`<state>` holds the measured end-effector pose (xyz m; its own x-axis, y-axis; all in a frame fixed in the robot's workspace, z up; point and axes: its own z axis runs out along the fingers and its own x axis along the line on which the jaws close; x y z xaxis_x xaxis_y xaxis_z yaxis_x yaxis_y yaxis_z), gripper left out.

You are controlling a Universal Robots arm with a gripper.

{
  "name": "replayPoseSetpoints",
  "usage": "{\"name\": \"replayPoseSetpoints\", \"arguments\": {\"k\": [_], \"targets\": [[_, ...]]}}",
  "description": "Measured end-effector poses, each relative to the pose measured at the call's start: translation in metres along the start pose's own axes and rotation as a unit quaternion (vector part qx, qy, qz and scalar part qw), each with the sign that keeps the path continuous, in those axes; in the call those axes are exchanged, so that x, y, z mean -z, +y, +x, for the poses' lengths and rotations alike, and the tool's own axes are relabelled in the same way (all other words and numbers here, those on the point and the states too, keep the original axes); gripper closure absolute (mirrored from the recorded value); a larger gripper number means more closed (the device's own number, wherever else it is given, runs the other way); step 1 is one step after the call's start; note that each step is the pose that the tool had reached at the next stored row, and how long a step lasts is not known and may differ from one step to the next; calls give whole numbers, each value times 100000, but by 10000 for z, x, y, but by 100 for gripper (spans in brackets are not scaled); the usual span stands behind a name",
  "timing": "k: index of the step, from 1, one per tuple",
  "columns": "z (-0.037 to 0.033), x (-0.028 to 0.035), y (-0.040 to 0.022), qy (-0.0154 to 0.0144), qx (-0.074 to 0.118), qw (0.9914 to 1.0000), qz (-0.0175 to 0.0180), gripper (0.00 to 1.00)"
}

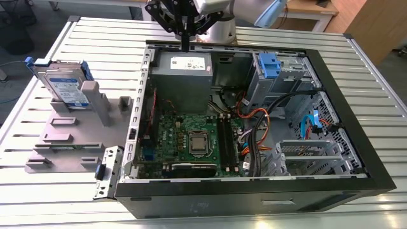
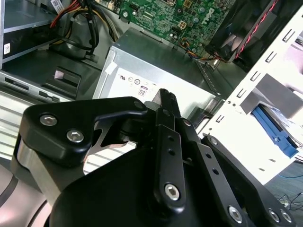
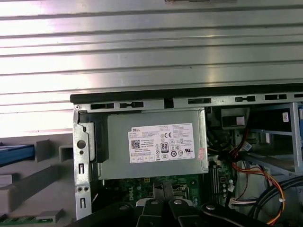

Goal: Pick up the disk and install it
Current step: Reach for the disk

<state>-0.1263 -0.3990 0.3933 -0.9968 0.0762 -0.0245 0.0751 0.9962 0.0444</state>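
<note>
Grey stand (image 1: 76, 143) partly hides the base of the disk (image 1: 66, 88).

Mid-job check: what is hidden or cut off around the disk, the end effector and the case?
1. Disk: exterior view, its lower part is hidden behind the grey stand.
2. End effector: exterior view, its upper part is cut off by the top edge.
3. Computer case: second wrist view, much of the inside is hidden by the end effector's body.
4. Bay behind the blue bracket: exterior view, contents too dark to tell.
</note>
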Motion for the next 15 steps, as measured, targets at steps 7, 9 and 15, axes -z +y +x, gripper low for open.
{"name": "replayPoseSetpoints", "arguments": {"k": [7, 9, 15], "targets": [[86, 2, -6, -1, -6, 100000, -2, 89], [117, 3, -8, 1, -1, 100000, 2, 89], [212, 5, -16, 2, 3, 100000, 2, 89]]}}
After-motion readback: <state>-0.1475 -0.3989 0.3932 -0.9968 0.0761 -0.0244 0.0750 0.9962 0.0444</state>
